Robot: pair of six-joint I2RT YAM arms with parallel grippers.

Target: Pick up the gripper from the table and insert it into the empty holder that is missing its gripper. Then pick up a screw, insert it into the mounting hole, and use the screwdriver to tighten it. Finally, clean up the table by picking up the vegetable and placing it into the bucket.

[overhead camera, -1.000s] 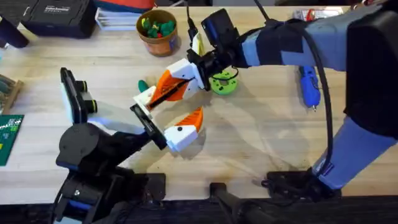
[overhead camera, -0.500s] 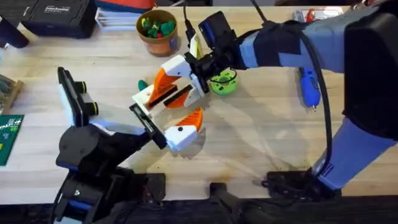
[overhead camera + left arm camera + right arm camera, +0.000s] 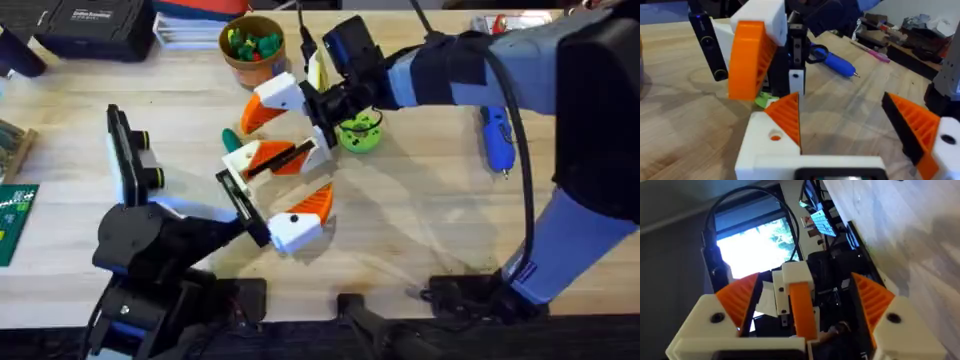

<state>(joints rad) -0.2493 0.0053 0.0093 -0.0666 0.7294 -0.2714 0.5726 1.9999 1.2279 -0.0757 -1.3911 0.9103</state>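
The orange ribbed gripper (image 3: 272, 156) sits in the white holder (image 3: 241, 163), the far finger of my left gripper (image 3: 305, 180). That left gripper is open and holds nothing between its fingers. My right gripper (image 3: 290, 128) reaches in from the right and stands open, its orange pads (image 3: 737, 300) on either side of the holder (image 3: 796, 277) and apart from it. In the left wrist view the fin (image 3: 786, 116) stands up from the holder (image 3: 765, 150). The blue screwdriver (image 3: 497, 136) lies at the right. The dark green vegetable (image 3: 230, 137) lies near the orange-brown bucket (image 3: 240, 68). Any screw is hidden.
A round bright green disc (image 3: 358, 133) lies just right of the grippers. A black box (image 3: 90, 25) and stacked papers sit at the back left, and a green circuit board (image 3: 12, 215) lies at the left edge. The wooden table (image 3: 420, 220) is bare at the front right.
My right gripper has opened off the orange fin, and its far finger has swung toward the bucket. The left arm and its holder have shifted slightly right.
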